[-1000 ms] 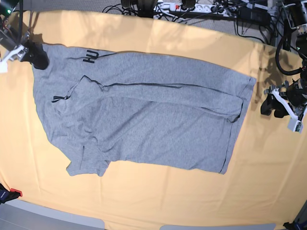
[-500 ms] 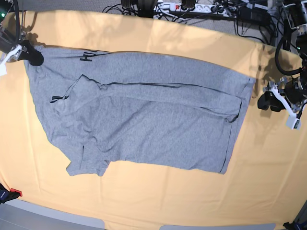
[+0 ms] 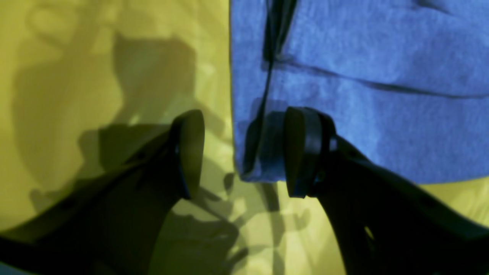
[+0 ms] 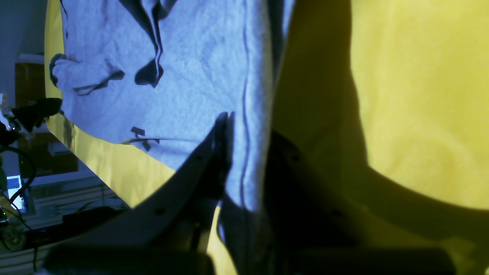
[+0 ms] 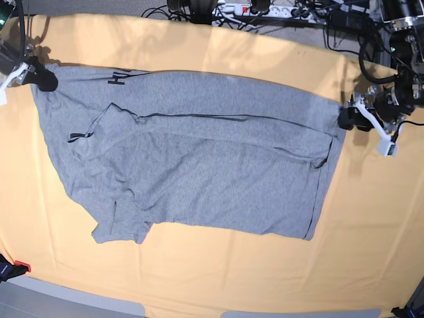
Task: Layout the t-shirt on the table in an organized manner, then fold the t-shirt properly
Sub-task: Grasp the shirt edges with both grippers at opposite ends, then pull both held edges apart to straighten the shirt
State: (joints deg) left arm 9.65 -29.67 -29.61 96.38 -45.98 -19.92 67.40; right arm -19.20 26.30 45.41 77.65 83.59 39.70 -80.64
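Note:
The grey t-shirt lies spread on the yellow-orange table, partly folded over itself, with black lettering at its far left edge. My right gripper is at the shirt's far left corner, shut on the hem. In the right wrist view the cloth is pinched in that gripper. My left gripper is open at the shirt's far right corner. In the left wrist view the gripper straddles that corner, one finger over the cloth and the other over the bare table.
Cables and a power strip run along the table's back edge. A small red-tipped object sits at the front left corner. Bare cloth shows in front of the shirt and to its right.
My left gripper has moved in to the shirt's far right corner. My right gripper has closed on the far left corner.

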